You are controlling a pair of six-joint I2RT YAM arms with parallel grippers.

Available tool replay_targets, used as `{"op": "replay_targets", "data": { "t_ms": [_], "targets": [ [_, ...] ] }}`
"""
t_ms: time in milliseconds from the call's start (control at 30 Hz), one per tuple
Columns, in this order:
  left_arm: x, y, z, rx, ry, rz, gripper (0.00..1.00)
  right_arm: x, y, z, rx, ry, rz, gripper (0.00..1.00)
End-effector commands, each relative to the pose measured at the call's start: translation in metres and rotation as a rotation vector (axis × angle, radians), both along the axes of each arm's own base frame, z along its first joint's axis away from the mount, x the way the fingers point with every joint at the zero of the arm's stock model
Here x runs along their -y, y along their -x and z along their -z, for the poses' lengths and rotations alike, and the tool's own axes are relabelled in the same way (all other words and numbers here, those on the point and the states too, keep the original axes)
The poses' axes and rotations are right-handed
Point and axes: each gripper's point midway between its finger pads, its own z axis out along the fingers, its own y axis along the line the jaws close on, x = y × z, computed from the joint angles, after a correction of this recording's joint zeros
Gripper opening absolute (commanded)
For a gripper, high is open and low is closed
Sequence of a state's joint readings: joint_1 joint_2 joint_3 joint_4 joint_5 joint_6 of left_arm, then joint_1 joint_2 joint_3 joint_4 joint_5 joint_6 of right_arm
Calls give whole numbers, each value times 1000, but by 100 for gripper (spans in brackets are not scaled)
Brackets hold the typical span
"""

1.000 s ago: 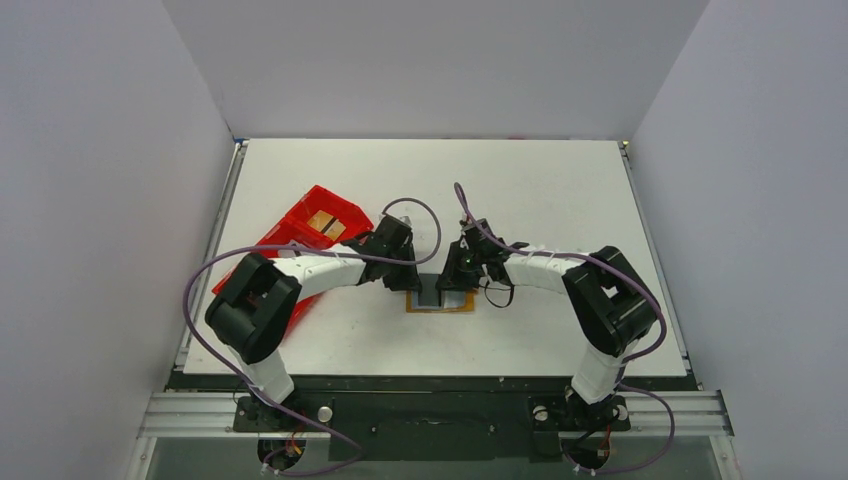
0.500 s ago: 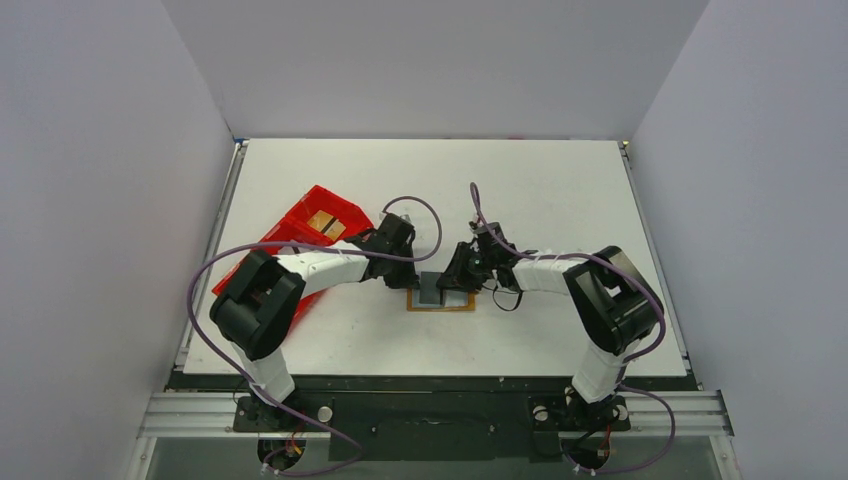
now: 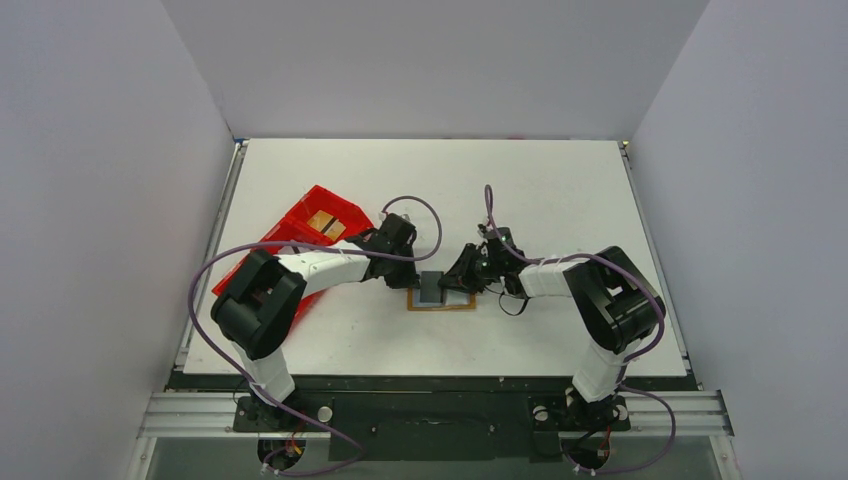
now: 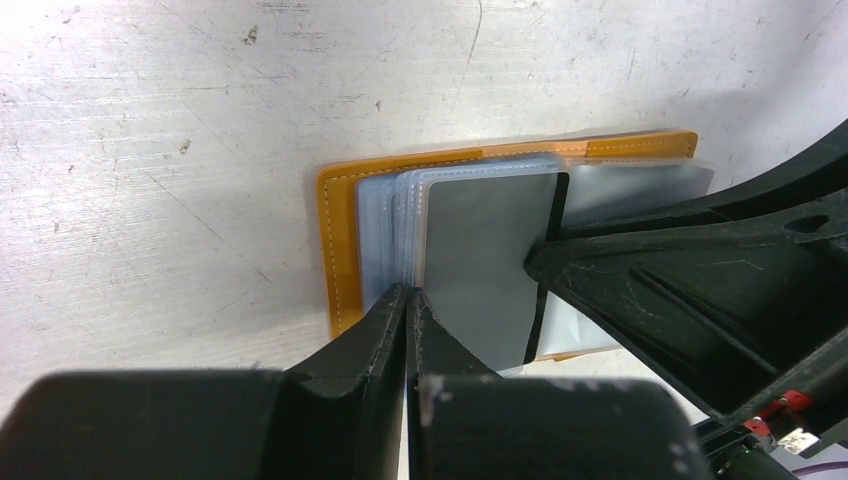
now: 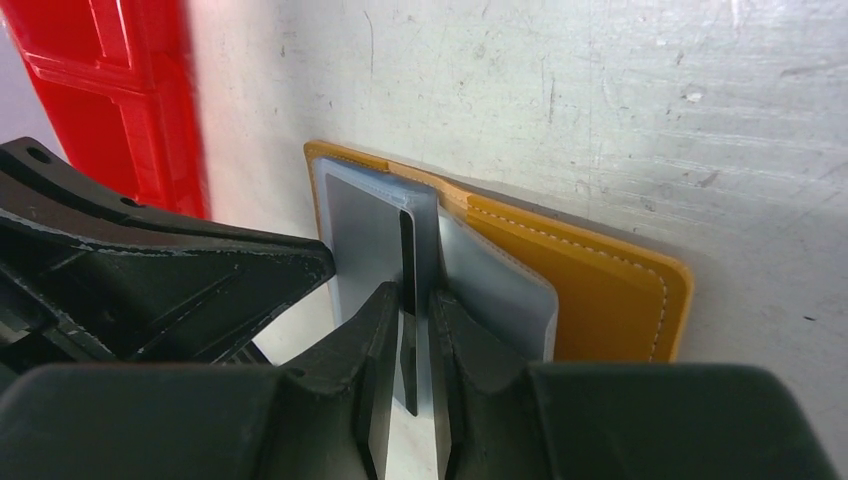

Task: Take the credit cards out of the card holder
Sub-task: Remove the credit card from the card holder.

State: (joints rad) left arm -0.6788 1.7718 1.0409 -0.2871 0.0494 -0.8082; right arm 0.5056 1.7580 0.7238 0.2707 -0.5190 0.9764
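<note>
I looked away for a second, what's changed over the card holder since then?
The right claw tilted lower, its wrist swinging right, while staying at the card holder, its fingers slightly apart at a credit card's edge. The left claw, holder and red tray stayed put.

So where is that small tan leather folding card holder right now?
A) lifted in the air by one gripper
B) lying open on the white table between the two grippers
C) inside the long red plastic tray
B: the card holder lies open on the white table, the left gripper at its sleeves and the right gripper at the edge of a pale grey card, while the red tray sits apart.
</note>
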Motion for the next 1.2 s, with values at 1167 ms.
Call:
{"op": "replay_targets", "data": {
  "t_ms": [1167],
  "targets": [
    [-23,24,48,-99,-154,-64,0,-3,-8,-25,105,-199,15,10]
  ]
}}
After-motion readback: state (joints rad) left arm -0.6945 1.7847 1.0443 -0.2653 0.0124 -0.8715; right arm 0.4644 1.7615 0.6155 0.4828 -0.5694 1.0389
